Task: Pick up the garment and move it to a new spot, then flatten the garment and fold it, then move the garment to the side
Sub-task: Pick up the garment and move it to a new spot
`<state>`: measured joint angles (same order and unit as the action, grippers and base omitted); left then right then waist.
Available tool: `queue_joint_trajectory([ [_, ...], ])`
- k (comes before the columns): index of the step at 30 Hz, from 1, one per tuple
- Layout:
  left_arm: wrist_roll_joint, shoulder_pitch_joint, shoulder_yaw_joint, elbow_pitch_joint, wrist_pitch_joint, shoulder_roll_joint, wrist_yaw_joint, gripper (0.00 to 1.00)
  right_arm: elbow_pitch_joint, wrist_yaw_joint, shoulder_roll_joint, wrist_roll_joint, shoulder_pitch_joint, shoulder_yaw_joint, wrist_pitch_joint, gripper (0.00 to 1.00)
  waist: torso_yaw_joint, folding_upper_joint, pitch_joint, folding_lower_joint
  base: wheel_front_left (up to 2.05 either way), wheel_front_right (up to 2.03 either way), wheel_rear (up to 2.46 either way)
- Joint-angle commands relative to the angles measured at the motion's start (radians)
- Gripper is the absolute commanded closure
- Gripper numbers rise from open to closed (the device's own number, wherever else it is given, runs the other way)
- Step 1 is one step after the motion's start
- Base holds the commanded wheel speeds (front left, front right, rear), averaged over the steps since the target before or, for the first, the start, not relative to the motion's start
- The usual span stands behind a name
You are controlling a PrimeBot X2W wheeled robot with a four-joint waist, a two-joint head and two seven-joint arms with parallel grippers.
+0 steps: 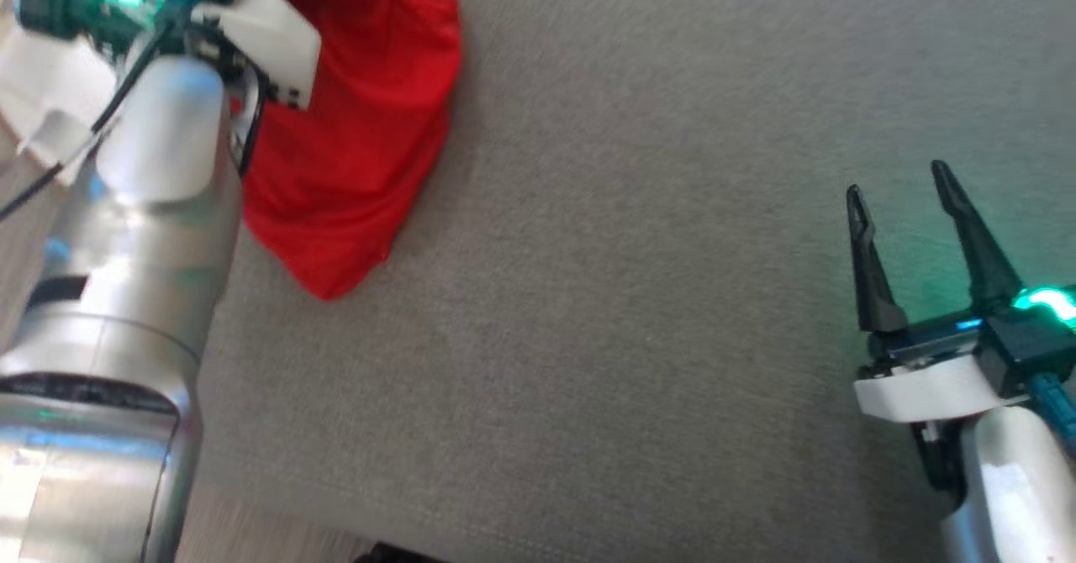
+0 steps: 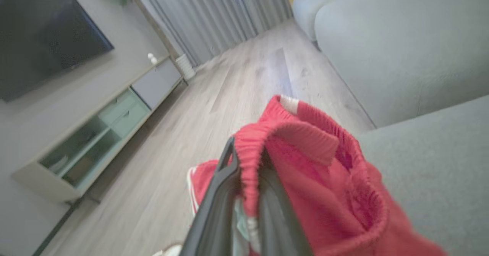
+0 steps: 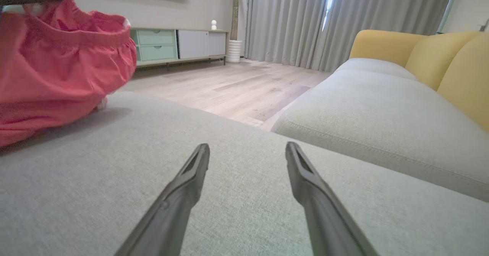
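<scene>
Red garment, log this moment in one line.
left gripper: shut on waistband of red fabric garment | right gripper: open over grey sofa cushion

- Grey woven-fabric sofa seat, with a second grey seat cushion just beside it.
- Yellow upholstered backrest cushions behind that cushion.
- Pale wooden plank floor.
- Grey pleated curtains, with a white ribbed pot at their foot.
- Dark flat television on the wall above a low cabinet with mint-green drawers.

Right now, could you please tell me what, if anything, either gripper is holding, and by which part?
The left gripper grips the red fabric garment by its ribbed elastic waistband; the right gripper is open and empty.
</scene>
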<state>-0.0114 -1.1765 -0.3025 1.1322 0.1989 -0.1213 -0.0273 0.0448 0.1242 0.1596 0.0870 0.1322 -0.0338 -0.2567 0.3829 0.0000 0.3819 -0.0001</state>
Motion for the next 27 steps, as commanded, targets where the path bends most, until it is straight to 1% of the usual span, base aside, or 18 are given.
queue_joint_trajectory([
  [1,-0.015,-0.069,-0.003,-0.047,0.012,-0.051,-0.002,1.0,-0.03,0.007,-0.018,-0.012,-0.009,-0.022,-0.005,0.0,-0.059,0.0,-0.072,0.0001,0.0,0.0,0.0],
  [4,-0.041,-0.107,-0.041,-0.08,0.013,-0.052,-0.025,1.0,-0.034,0.007,-0.052,-0.02,-0.028,-0.013,-0.005,0.0,-0.113,0.0,-0.128,0.0001,0.0,0.0,0.0],
  [8,-0.065,-0.137,-0.085,-0.126,0.003,-0.055,-0.053,1.0,-0.033,0.007,-0.089,-0.031,-0.061,-0.003,-0.005,0.0,-0.2,0.0,-0.204,0.0001,0.0,0.0,0.0],
  [14,-0.056,-0.154,-0.132,-0.212,-0.005,-0.043,-0.088,1.0,-0.031,0.007,-0.108,-0.045,-0.101,0.004,-0.005,0.0,-0.333,0.0,-0.279,0.0001,0.0,0.0,0.0],
  [15,-0.05,-0.153,-0.137,-0.226,-0.005,-0.04,-0.09,1.0,-0.03,0.007,-0.108,-0.053,-0.106,0.001,-0.005,0.0,-0.358,0.0,-0.291,0.0001,0.0,0.0,0.0],
  [16,-0.05,-0.153,-0.137,-0.226,-0.005,-0.04,-0.09,1.0,-0.03,0.007,-0.108,-0.053,-0.106,0.001,-0.005,0.0,-0.358,0.0,-0.291,0.0001,0.0,0.0,0.0],
  [20,-0.025,-0.156,-0.162,-0.279,-0.002,-0.022,-0.098,1.0,-0.028,0.007,-0.109,-0.092,-0.129,-0.002,-0.005,0.0,-0.442,0.0,-0.324,0.0001,0.0,0.0,0.0],
  [24,-0.001,-0.152,-0.192,-0.314,0.004,-0.002,-0.101,1.0,-0.028,0.007,-0.109,-0.107,-0.147,-0.01,-0.005,0.0,-0.518,0.0,-0.345,0.0001,0.0,0.0,0.0],
  [27,0.065,-0.111,-0.204,-0.312,-0.003,0.031,-0.102,1.0,-0.028,0.007,-0.109,-0.116,-0.153,-0.015,-0.005,0.0,-0.566,0.0,-0.35,0.0001,0.0,0.0,0.0],
])
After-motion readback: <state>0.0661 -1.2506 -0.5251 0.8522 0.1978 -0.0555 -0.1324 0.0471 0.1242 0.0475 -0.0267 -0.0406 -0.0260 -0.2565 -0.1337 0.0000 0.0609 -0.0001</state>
